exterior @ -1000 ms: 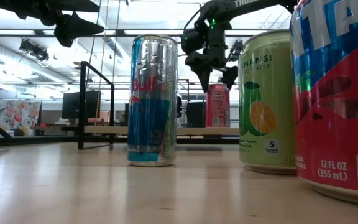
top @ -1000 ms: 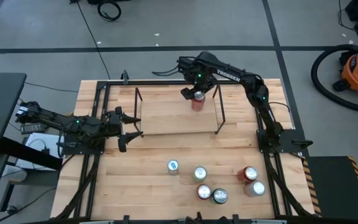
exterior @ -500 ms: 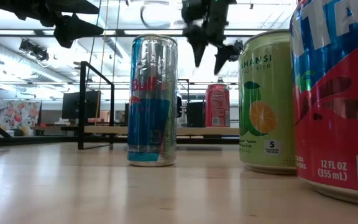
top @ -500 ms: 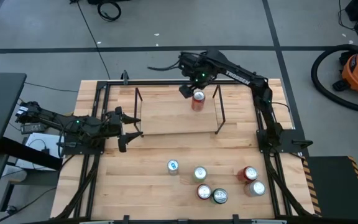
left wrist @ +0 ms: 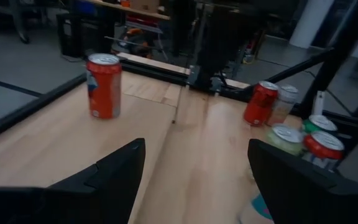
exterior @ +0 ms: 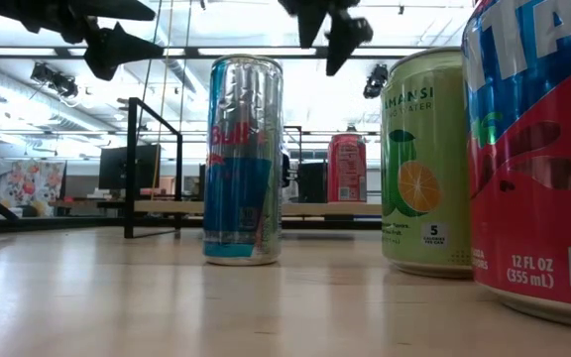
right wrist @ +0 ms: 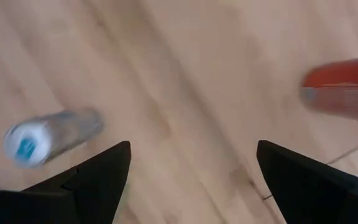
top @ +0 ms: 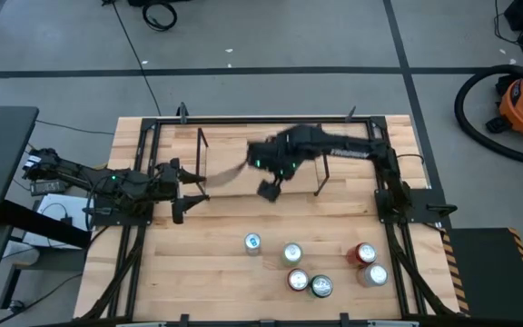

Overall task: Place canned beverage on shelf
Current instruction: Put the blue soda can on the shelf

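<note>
Right gripper (top: pixel 271 189) now off shelf (top: pixel 243 178), open.

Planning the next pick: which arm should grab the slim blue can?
Probably right. The right pincer is open and empty above the table's middle, near the slim blue can. The left pincer, also open, waits at the left edge.

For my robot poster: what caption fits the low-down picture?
Red can stands on the shelf; right gripper hangs overhead, fingers open.

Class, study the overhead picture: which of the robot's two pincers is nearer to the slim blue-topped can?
Right. The right pincer hangs open just beyond the slim blue-topped can, toward the shelf. The left pincer waits open, farther off at the table's left edge.
</note>
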You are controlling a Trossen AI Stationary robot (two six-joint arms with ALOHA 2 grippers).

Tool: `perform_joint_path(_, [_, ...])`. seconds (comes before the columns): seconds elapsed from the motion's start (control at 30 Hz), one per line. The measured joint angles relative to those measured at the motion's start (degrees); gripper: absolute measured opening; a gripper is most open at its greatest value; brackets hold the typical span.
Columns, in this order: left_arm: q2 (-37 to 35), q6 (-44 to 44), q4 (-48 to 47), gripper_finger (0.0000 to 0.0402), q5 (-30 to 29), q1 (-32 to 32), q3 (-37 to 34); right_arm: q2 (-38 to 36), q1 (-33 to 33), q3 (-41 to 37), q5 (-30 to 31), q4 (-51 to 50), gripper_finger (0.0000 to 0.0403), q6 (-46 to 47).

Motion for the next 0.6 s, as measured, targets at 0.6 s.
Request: perform_joint_path(0.6, [9.95, 5.45, 7.93, 0.0295, 7.27, -11.87, 0.9, 0.03, 17.43, -6.21, 13.31, -0.04, 0.0347, -0.08])
